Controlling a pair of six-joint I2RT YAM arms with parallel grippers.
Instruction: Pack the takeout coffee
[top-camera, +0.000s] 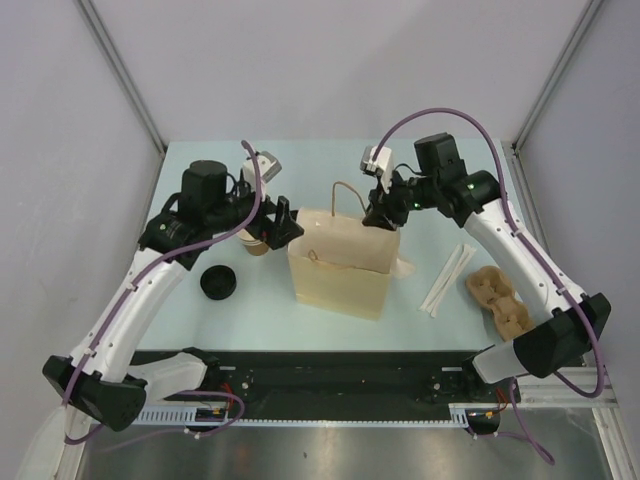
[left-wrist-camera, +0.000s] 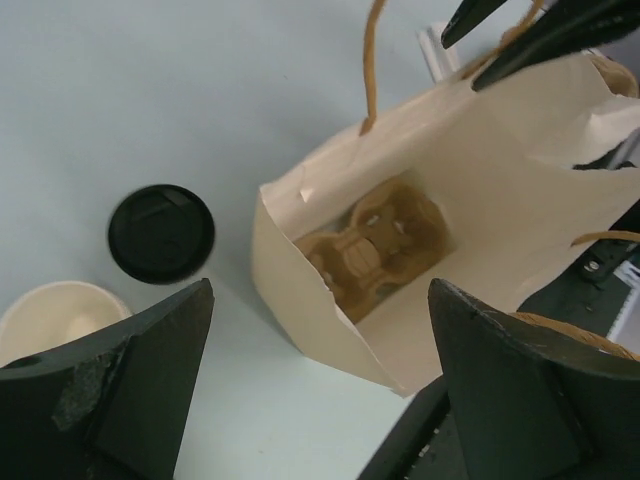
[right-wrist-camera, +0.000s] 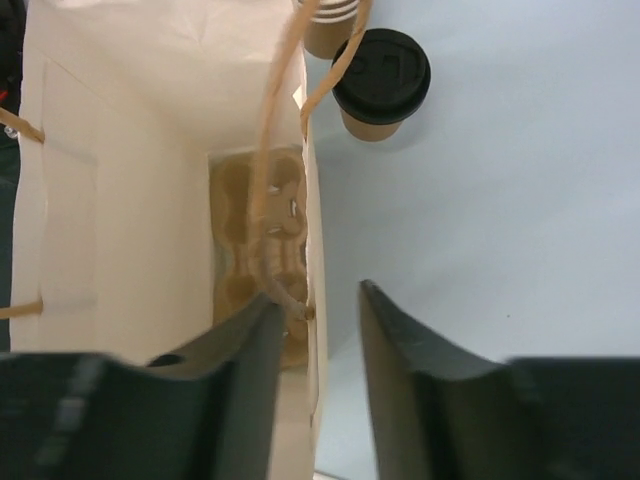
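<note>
Both lidded cup (top-camera: 218, 282) and open cup (top-camera: 256, 244) stand on the bench (top-camera: 300, 170) by the bag (top-camera: 340, 270) — left tool (top-camera: 277, 226) gaping near them, right tool (right-wrist-camera: 320, 295) part-open astride its rim — so grasping the bag looks next.

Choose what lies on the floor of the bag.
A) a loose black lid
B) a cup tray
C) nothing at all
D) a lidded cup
B: the left wrist view looks down into the open bag and shows a brown tray on its floor; the right wrist view shows the same.
</note>
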